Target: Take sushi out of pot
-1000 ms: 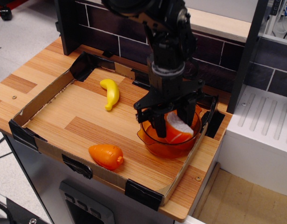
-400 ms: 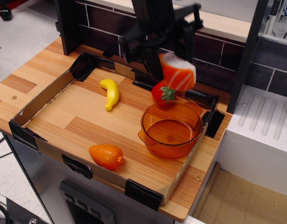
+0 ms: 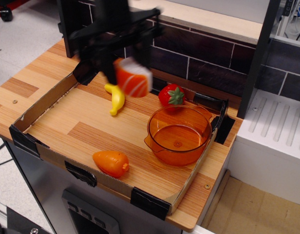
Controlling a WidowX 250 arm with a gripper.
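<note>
Above the wooden tray [image 3: 57, 124], the tool [image 3: 124, 66] hangs clamped on the sushi [image 3: 132, 78].

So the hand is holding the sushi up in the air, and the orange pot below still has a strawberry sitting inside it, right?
Not quite. The pot is empty; the strawberry sits on the tray behind it, outside the rim, as the observation.image view shows. The hand does hold the sushi up in the air.

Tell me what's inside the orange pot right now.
Nothing: the pot is empty, and its translucent bottom shows clearly. The sushi is held in the gripper above the banana, well left of the pot. A strawberry sits just behind the pot's rim.
</note>
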